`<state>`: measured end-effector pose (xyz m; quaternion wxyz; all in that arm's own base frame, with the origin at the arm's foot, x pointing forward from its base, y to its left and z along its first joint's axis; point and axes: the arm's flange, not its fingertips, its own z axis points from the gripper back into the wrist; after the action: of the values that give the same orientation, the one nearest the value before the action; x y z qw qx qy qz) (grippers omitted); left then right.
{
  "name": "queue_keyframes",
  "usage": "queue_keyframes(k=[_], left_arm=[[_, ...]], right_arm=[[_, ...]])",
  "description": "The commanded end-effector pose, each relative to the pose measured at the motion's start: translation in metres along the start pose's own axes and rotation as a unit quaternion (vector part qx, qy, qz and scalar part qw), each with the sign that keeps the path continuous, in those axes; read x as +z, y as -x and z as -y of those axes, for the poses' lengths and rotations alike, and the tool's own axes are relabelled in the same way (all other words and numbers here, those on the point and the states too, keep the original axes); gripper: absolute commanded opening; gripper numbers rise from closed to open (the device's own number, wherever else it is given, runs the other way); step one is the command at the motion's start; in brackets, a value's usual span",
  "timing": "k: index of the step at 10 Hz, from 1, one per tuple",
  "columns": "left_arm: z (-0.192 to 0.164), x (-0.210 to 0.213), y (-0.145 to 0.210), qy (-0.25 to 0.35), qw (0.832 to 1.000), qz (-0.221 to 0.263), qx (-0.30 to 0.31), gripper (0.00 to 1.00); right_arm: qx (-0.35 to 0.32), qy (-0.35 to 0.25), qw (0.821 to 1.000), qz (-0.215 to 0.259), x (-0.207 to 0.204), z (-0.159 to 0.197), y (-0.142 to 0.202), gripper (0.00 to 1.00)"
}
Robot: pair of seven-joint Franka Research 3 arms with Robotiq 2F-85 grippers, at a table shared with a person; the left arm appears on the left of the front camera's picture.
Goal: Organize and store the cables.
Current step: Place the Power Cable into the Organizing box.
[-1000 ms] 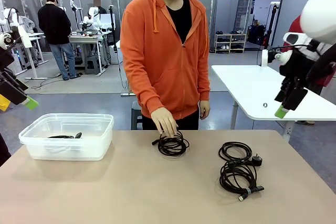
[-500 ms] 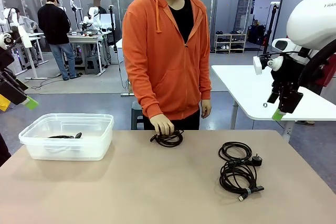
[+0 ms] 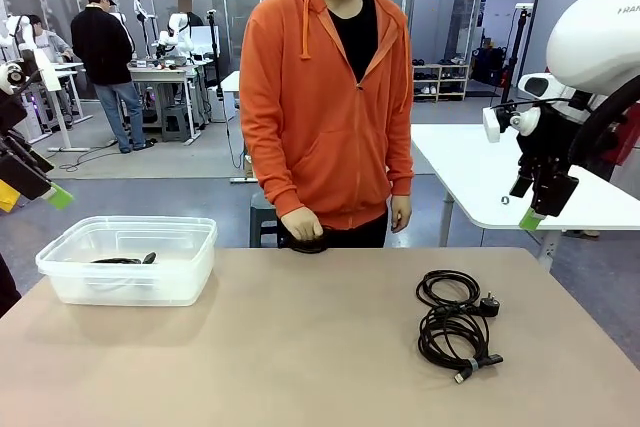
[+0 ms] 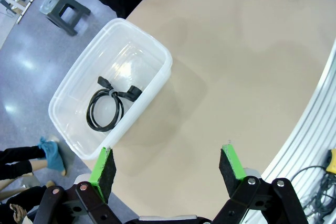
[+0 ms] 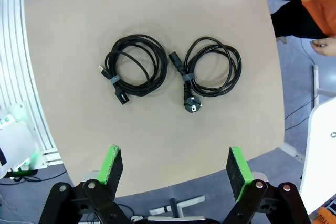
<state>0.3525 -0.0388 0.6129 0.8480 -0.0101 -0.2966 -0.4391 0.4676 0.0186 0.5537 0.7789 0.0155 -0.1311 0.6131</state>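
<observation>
Though tied, two cables [image 5: 112,77] on table [image 3: 250,347]

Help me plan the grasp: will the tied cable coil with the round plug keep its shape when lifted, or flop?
Probably holds: a tie binds the coil at one spot, so the loops opposite may sag. The round plug lies outside the ring and would likely dangle. Thin cord, so likely light.
</observation>
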Motion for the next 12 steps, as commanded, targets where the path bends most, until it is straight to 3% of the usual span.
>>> queue_keyframes(k=[1, 3, 12], left_arm=[[0.001, 0.001, -0.001, -0.004, 1.0, -0.001, 0.006, 1.0], [0.001, 0.001, -0.001, -0.004, 1.0, -0.001, 0.006, 1.0], [0.001, 0.001, -0.001, -0.004, 1.0, -0.001, 0.006, 1.0]], right_arm=[[0.048, -0.025, 0.998, -0.015, -0.026, 0.018, -0.004, 1.0], [0.089, -0.024, 0.995, -0.025, -0.046, 0.03, -0.008, 1.0], [0.136, -0.025, 0.99, -0.027, -0.144, 0.057, -0.005, 1.0]])
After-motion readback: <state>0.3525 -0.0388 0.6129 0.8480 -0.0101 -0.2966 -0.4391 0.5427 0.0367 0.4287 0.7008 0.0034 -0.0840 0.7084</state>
